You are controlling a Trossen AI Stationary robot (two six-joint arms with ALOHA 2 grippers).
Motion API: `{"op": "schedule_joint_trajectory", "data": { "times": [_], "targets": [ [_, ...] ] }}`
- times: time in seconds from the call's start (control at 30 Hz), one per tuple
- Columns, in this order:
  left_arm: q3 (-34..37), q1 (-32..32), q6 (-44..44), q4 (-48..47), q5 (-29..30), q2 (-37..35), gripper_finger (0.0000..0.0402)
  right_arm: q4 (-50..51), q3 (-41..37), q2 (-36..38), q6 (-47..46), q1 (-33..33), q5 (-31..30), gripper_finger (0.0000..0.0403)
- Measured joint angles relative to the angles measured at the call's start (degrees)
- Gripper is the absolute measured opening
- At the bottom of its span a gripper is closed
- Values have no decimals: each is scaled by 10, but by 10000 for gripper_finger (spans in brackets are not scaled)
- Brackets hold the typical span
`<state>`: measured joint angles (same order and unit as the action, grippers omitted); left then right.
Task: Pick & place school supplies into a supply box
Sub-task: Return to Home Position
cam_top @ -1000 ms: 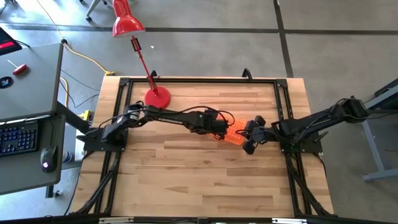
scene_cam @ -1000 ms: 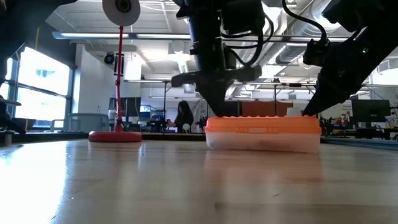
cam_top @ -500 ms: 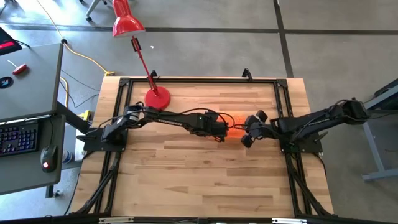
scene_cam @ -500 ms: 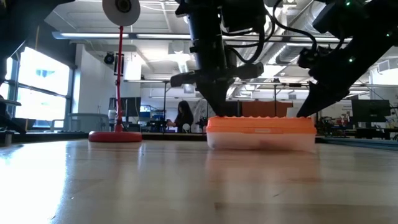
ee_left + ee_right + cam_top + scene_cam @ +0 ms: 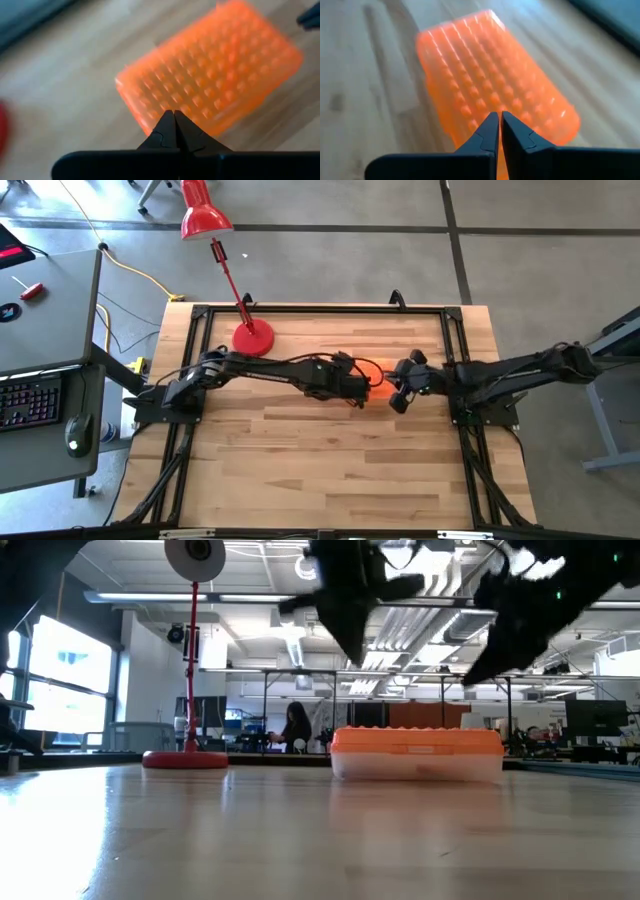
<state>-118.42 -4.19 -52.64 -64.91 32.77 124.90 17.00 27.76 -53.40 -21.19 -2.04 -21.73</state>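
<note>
The supply box (image 5: 417, 753), clear with an orange studded lid (image 5: 215, 75), rests flat on the wooden table near its middle (image 5: 377, 379). Its lid is on, and the school supplies are out of view. My left gripper (image 5: 355, 652) hangs shut above the box's left end, clear of the lid (image 5: 174, 114). My right gripper (image 5: 472, 678) hangs shut above the box's right end, also clear of the lid (image 5: 499, 115). In the high view both grippers (image 5: 360, 400) (image 5: 395, 402) cover most of the box.
A red desk lamp stands on its round base (image 5: 252, 338) at the table's far left, with its stem leaning toward the far edge. A black frame (image 5: 320, 308) runs around the tabletop. Bare wood (image 5: 320, 460) stretches between the box and the near edge.
Both grippers have risen from the two ends of the box's lid and now hang well above it, still shut. The box stays flat on the table.
</note>
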Motion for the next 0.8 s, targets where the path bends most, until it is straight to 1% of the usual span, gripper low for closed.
{"op": "schedule_joint_trajectory", "data": {
  "times": [0.17, 0.2, 0.27, 0.33, 0.4, 0.47, 0.57, 0.6, 0.73, 0.8],
  "targets": [
    [-163, -31, 14, -220, 86, -16, 31, 105, 98, 83, 78, -2, 18, 0],
    [-164, -41, 17, -250, 108, -36, 33, 122, 121, 101, 92, -5, 17, 0],
    [-121, -56, 40, -250, 136, -105, 33, 142, 160, 142, 111, -15, 9, 0],
    [-91, -71, 34, -252, 148, -172, 29, 143, 183, 176, 127, -28, 8, 0],
    [-64, -87, 56, -255, 158, -242, 23, 144, 194, 215, 145, -40, 9, 0],
    [-41, -99, 100, -251, 160, -299, 19, 148, 191, 250, 156, -52, 9, 0],
    [15, -126, 185, -251, 150, -384, 21, 152, 160, 301, 161, -63, 6, 0],
    [38, -134, 199, -251, 150, -408, 25, 153, 143, 319, 159, -66, 7, 0],
    [161, -160, 181, -234, 143, -506, 42, 138, 66, 376, 144, -75, 13, 0],
    [238, -165, 174, -192, 140, -556, 43, 109, 31, 398, 147, -79, 30, 0]
  ]
}}
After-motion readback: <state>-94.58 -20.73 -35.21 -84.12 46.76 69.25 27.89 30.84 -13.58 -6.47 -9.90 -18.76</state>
